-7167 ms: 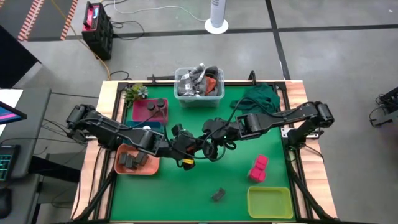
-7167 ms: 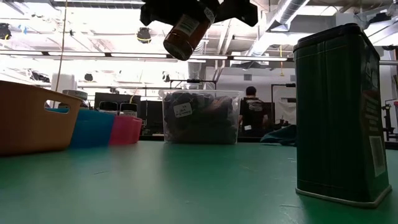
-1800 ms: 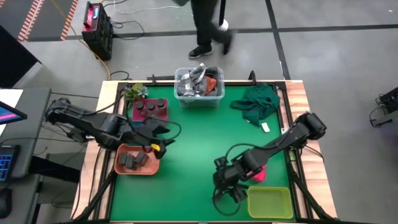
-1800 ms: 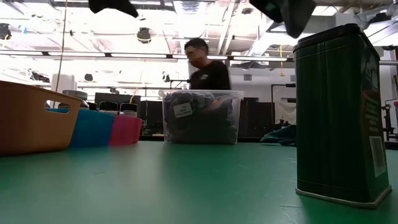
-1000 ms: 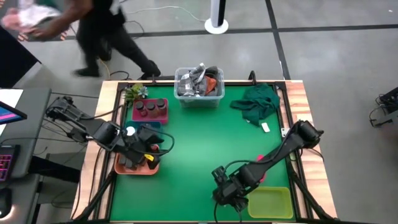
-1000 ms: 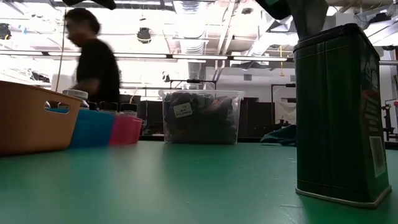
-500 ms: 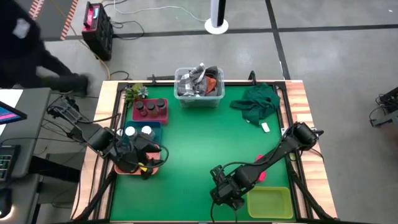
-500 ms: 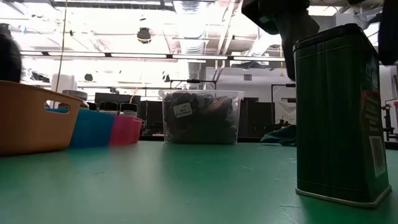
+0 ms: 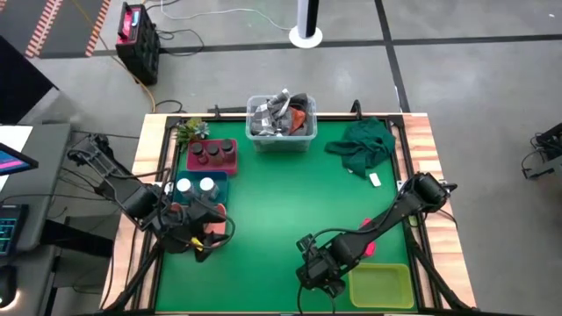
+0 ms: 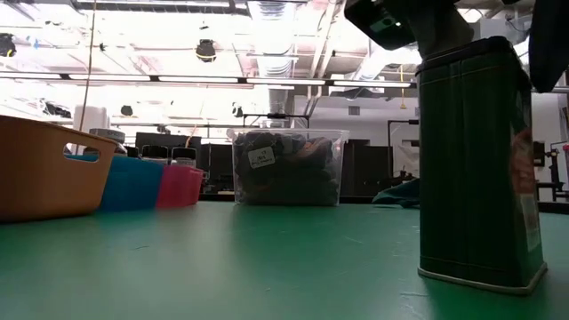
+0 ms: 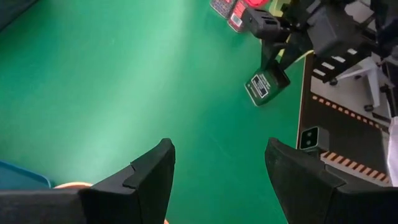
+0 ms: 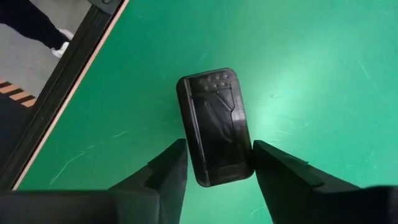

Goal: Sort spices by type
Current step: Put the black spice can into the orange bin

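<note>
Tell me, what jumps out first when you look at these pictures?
The dark tin looms huge at the low view's right edge, standing on the green table near its front, with the right gripper straddling its top. The left gripper hovers by the orange tray at the table's left side, jaws apart and empty. At the back stands a clear bin stuffed with clutter.

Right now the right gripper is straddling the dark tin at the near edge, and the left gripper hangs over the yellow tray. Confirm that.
One part is wrong. The right gripper does straddle the dark tin, a finger on each side, as the right wrist view shows. But the left gripper hangs over the orange tray on the table's left side, per the high view; the yellow tray sits beside the right arm.
</note>
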You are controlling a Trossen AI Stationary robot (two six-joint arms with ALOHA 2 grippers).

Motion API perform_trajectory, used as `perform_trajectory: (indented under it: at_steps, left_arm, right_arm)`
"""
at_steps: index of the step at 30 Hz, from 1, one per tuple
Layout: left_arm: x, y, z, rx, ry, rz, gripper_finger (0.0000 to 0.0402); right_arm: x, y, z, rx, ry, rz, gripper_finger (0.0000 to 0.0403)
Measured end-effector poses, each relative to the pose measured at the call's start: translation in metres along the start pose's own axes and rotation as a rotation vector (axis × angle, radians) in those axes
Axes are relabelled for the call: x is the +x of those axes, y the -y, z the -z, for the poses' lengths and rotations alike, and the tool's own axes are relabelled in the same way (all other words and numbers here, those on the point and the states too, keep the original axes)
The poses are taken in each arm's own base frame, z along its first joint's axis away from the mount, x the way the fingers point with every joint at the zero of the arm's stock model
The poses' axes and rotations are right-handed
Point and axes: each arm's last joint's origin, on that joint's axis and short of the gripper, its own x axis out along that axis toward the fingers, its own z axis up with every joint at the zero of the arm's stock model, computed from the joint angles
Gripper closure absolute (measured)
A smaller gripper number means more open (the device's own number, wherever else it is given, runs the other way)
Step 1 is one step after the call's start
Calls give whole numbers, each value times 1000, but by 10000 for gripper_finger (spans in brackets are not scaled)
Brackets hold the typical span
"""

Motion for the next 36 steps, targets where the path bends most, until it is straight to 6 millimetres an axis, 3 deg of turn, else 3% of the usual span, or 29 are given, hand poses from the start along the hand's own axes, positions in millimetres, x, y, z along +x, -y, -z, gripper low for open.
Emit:
perform_trajectory:
  at_steps: [6,18,25,31,36]
  left_arm:
    - [1,5,4,-4,-5,15,164]
    - [51,37,30,123,-24,-31,163]
    - [65,37,33,93,-29,-69,163]
    - [66,33,26,97,-20,-78,163]
    - [65,31,21,80,-8,-76,163]
  right_arm:
    - [0,5,0,68,-2,1,234]
    - [-15,50,-2,354,52,43,288]
    - [-23,69,-6,389,89,58,324]
    - [-23,76,-4,415,75,62,330]
    - [-44,75,-3,441,120,48,304]
